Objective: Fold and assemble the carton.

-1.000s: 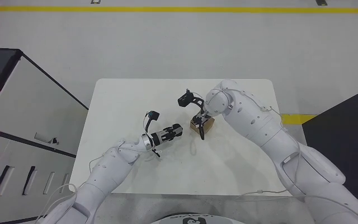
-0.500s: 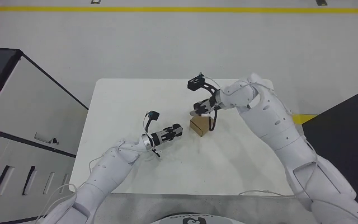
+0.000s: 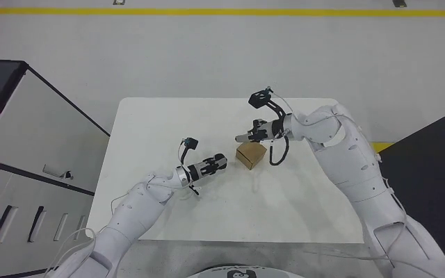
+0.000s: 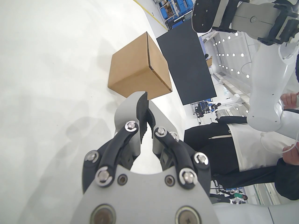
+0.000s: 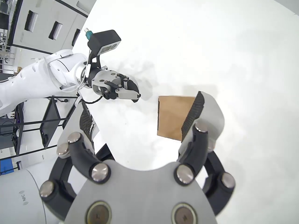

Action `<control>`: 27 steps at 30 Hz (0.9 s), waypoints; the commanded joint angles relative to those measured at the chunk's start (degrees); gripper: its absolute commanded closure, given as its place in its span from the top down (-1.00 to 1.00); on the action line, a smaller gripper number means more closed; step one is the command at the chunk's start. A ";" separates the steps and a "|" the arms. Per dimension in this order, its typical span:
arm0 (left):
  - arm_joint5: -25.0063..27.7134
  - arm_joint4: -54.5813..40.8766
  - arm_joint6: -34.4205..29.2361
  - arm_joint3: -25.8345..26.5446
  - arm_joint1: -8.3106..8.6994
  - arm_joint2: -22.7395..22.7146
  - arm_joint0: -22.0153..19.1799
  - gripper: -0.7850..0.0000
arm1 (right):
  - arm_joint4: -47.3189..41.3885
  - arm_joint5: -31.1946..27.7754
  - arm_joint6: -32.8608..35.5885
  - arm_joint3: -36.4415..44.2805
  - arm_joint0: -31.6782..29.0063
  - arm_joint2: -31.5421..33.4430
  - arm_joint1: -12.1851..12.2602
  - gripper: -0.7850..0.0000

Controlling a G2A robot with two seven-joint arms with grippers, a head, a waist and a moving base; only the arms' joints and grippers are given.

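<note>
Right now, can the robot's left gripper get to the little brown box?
Probably yes. The left gripper, shut, points straight at the carton with only bare table between them. The right gripper hangs open by its far side, not in the path.

The left fingers (image 4: 129,110) pressed together, the right fingers (image 5: 208,115) spread wide apart

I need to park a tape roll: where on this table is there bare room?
On the table, the far-left corner, out to the left gripper, is bare; so is the strip between the carton and the near edge. The middle is crowded: the right gripper sits by the carton too.
</note>
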State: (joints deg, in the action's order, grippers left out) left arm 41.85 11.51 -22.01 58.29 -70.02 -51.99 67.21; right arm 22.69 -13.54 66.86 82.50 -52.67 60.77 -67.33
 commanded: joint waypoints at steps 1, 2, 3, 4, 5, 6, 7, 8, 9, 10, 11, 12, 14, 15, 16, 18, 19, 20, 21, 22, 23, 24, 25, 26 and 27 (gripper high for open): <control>0.00 0.00 0.00 0.00 0.00 0.00 0.00 -1.00 | -1.40 -1.15 -1.25 0.39 -1.25 1.24 0.31 1.00; 0.00 0.00 0.00 0.00 0.00 0.00 0.00 -1.00 | -3.34 -2.32 -1.03 0.35 -2.04 2.66 0.62 1.00; 0.00 0.00 0.00 0.00 0.00 0.00 0.00 -1.00 | -4.74 -3.46 -0.33 0.35 -2.83 4.18 1.02 1.00; 0.00 0.00 0.00 0.00 0.00 0.00 0.00 -1.00 | -7.75 -5.47 0.61 0.59 -3.84 5.69 1.36 1.00; 0.00 0.00 0.00 0.00 0.00 0.00 0.00 -1.00 | -10.91 -7.28 1.62 0.36 -4.88 7.49 1.75 1.00; 0.00 0.00 0.00 0.00 0.00 0.00 0.00 -1.00 | -13.52 -8.85 2.77 0.12 -5.86 9.27 2.17 1.00; 0.00 0.00 0.00 0.00 0.00 0.00 0.00 -1.00 | -16.49 -10.71 4.19 0.01 -6.88 10.82 2.55 1.00; 0.00 0.00 0.00 0.00 0.00 0.00 0.00 -1.00 | -19.52 -12.41 5.50 -0.31 -7.90 12.41 2.92 1.00; 0.00 0.00 0.00 0.00 0.00 0.00 0.00 -1.00 | -22.87 -13.86 6.71 -0.74 -8.94 13.94 3.26 1.00; 0.00 0.00 0.00 0.00 0.00 0.00 0.00 -1.00 | -25.45 -15.22 8.22 -1.06 -9.85 15.37 3.63 1.00; 0.00 0.00 0.00 0.00 0.00 0.00 0.00 -1.00 | -27.69 -15.54 8.35 -1.01 -10.80 16.60 3.99 1.00; 0.00 0.00 0.00 0.00 0.00 0.00 0.00 -1.00 | -30.07 -15.65 8.24 -0.74 -11.91 17.62 4.35 1.00; 0.00 0.00 0.00 0.00 0.00 0.00 0.00 -1.00 | -34.38 -16.17 7.73 0.00 -14.24 19.71 5.19 1.00; 0.00 0.00 0.00 0.00 0.00 0.00 0.00 -1.00 | -36.09 -16.38 7.52 0.16 -15.34 20.85 5.66 1.00; 0.00 0.00 0.00 0.00 0.00 0.00 0.00 -1.00 | -37.81 -16.62 7.27 0.24 -16.44 21.94 6.11 1.00; 0.00 0.00 0.00 0.00 0.00 0.00 0.00 -1.00 | -41.14 -17.06 6.84 0.34 -18.51 23.80 6.93 1.00; 0.00 0.00 0.00 0.00 0.00 0.00 0.00 -1.00 | -42.61 -17.38 6.52 0.48 -19.40 24.56 7.30 1.00; 0.00 0.00 0.00 0.00 0.00 0.00 0.00 -1.00 | -44.04 -17.58 6.31 0.63 -20.19 25.15 7.64 1.00; 0.00 0.00 0.00 0.00 0.00 0.00 0.00 -1.00 | -45.26 -17.65 6.25 0.65 -20.79 25.66 7.97 1.00; 0.00 0.00 0.00 0.00 0.00 0.00 0.00 -1.00 | -46.15 -17.58 6.32 0.28 -21.13 25.98 8.17 1.00; 0.00 0.00 0.00 0.00 0.00 0.00 0.00 -1.00 | -46.15 -17.58 6.32 0.28 -21.13 25.98 8.17 1.00; 0.00 0.00 0.00 0.00 0.00 0.00 0.00 -1.00 | -46.15 -17.58 6.32 0.28 -21.13 25.98 8.17 1.00; 0.00 0.00 0.00 0.00 0.00 0.00 0.00 -0.81 | -46.15 -17.58 6.32 0.28 -21.13 25.98 8.17 1.00; 0.00 0.00 0.00 0.00 0.00 0.00 0.00 0.02 | -46.15 -17.58 6.32 0.28 -21.13 25.98 8.17 1.00; 0.00 0.00 0.00 0.00 0.00 0.00 0.00 0.73 | -46.15 -17.58 6.32 0.28 -21.13 25.98 8.17 1.00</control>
State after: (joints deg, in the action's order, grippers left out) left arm 41.85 11.51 -22.01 58.29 -70.02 -51.99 67.21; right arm -23.47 -31.11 73.18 82.77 -73.81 86.76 -59.16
